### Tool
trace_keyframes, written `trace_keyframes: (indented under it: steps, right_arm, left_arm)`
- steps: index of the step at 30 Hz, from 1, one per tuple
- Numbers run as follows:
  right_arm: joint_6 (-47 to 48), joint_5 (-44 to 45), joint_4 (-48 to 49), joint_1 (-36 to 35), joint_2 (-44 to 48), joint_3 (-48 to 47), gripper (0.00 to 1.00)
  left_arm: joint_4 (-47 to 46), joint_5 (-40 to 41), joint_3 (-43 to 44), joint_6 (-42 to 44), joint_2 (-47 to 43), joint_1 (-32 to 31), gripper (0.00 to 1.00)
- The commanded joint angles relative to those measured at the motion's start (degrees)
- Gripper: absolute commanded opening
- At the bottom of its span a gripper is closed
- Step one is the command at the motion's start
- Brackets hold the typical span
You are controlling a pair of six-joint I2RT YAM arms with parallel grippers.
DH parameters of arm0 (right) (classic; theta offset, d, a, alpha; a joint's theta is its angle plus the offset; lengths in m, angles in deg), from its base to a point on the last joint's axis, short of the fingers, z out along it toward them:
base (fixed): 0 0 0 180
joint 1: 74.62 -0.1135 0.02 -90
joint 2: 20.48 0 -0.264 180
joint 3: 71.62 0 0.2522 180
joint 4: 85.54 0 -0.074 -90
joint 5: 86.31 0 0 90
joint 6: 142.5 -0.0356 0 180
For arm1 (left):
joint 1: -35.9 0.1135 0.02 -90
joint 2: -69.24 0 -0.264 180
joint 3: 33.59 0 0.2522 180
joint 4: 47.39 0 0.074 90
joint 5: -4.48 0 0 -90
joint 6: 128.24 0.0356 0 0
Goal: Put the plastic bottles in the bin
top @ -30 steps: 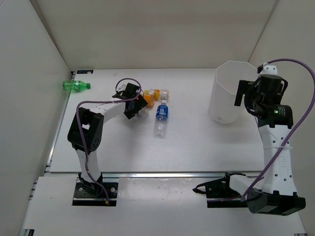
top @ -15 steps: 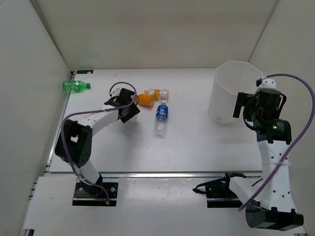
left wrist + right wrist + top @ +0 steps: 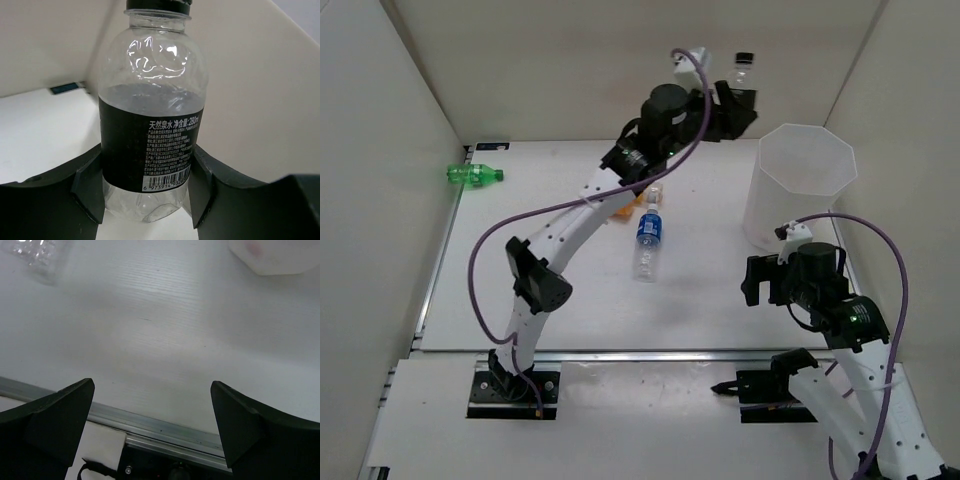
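White table (image 3: 700,300) underneath: left gripper (image 3: 148,185) clamped on black-labelled bottle (image 3: 150,125), bin (image 3: 780,215) to its right; right gripper (image 3: 152,385) apart, empty

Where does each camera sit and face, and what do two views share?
Top external: above and behind the robot, looking down at the table; left arm and right arm show.
Left wrist: wrist-mounted, facing along the left fingers, shut on the black-label bottle.
Right wrist: wrist-mounted, facing down at the table; open right fingers show.
Shared: top and left wrist show that bottle.

Clr bottle (image 3: 152,85) w/ blk label (image 3: 150,150)
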Motion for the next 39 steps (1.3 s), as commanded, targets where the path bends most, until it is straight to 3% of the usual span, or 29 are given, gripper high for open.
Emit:
trace_keyframes:
  steps: [1, 4, 6, 12, 15, 17, 20, 23, 30, 36, 39]
  right_arm:
    - [-5.0, 5.0, 1.8, -5.8, 0.9, -0.3, 0.99]
    - [-6.5, 12.3, 1.2, -9.7, 1.3, -3.0, 1.00]
    - [-5.3, 12.1, 6.0, -9.6, 1.1, -4.8, 0.99]
    - [-0.8, -0.5, 14.2, -1.9, -9.7, -22.0, 0.99]
    - [0.4, -10.8, 17.0, 5.5, -14.8, -28.7, 0.99]
    - [-1.6, -17.9, 20.3, 11.2, -18.5, -31.8, 0.99]
    - [-3.9, -16.5, 23.0, 9.3, -22.0, -36.4, 0.99]
    - [-6.1, -13.1, 28.3, 5.0, -24.5, -36.1, 0.99]
    - [-17.0, -22.6, 39.9, 11.9, -27.9, -33.6, 0.99]
    - [-17.8, -15.6, 44.3, 8.6, -29.5, -32.5, 0.95]
    - [-19.3, -20.2, 46.4, 13.3, -28.7, -34.1, 0.94]
  left_arm:
    - [-3.0, -7.1, 5.2, -0.3, 5.0, -1.8, 0.38]
    - [-8.0, -8.2, -1.2, -2.7, 2.4, -1.7, 0.37]
    - [-8.4, -8.2, -5.3, -1.0, -0.4, -2.2, 0.35]
    - [-4.7, -15.3, -11.3, 3.3, -6.8, -1.9, 0.27]
    - [-4.8, -19.1, -14.5, 3.9, -8.3, -1.1, 0.23]
    - [-1.4, -17.9, -11.8, 7.3, -8.1, -2.5, 0.22]
    - [0.8, -19.3, -9.5, 9.2, -7.2, -3.5, 0.21]
    - [1.4, -20.6, -9.4, 8.8, -7.0, -3.2, 0.20]
    - [1.1, -24.5, -10.8, 10.5, -6.9, -4.5, 0.20]
    - [1.5, -24.3, -11.7, 10.8, -8.0, -4.8, 0.19]
    - [0.4, -25.0, -15.7, 9.3, -9.3, -3.3, 0.18]
